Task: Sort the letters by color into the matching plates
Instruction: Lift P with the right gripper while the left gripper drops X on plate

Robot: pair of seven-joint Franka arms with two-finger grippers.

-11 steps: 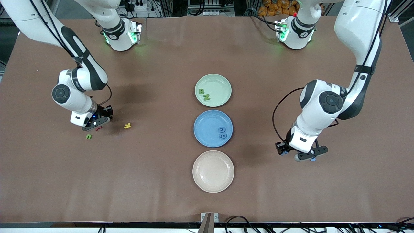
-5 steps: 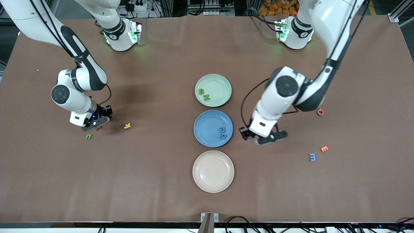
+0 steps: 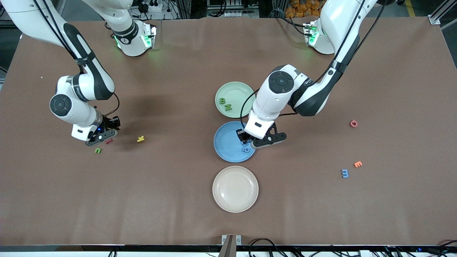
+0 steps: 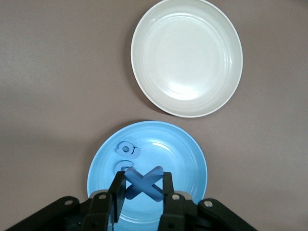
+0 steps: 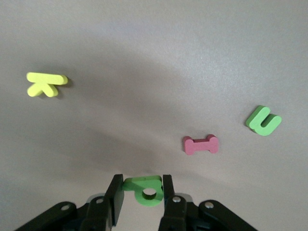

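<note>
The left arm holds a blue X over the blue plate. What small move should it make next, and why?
Probably lower a little and open the left claw. It is shut on the blue X directly over the blue plate, beside the two blue letters already lying there, so the colour matches. Meanwhile the right claw is shut on a green letter above the table.

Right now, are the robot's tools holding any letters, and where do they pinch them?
Left tool, over the blue plate, pinches a blue X across its middle. Right tool pinches a green P at its sides.
</note>
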